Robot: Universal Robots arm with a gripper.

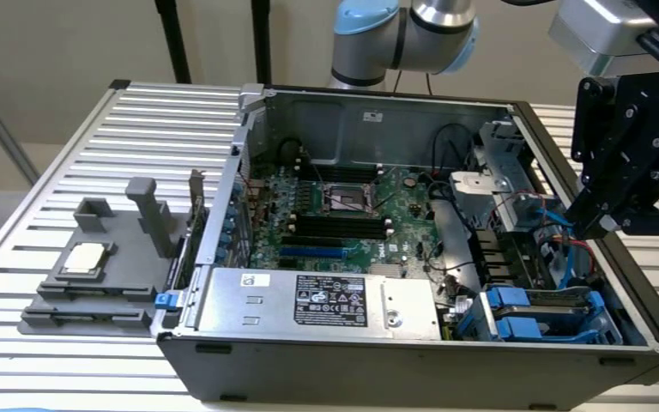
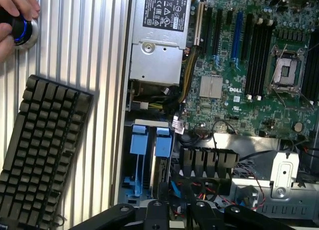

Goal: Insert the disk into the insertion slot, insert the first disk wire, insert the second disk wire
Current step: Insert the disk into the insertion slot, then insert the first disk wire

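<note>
Exterior view: an open computer case (image 1: 421,365) sits on a slatted tabletop (image 1: 66,360). The disk (image 1: 532,309) looks seated in the blue-railed slot (image 1: 587,330) at a case corner. The hand (image 1: 599,226) hovers over blue wires (image 1: 561,257) inside the case, seemingly positioned for cabling.

Wrist view: the hand (image 2: 174,212) hangs above the cables beside the disk (image 2: 149,143). Its fingers are partly open.

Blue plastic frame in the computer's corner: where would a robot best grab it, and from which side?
Probably by the blue tabs on the blue frame, coming straight down through the open side of the case. The tabs face that opening, while the case wall and the silver power box hem in the frame's sides.
</note>
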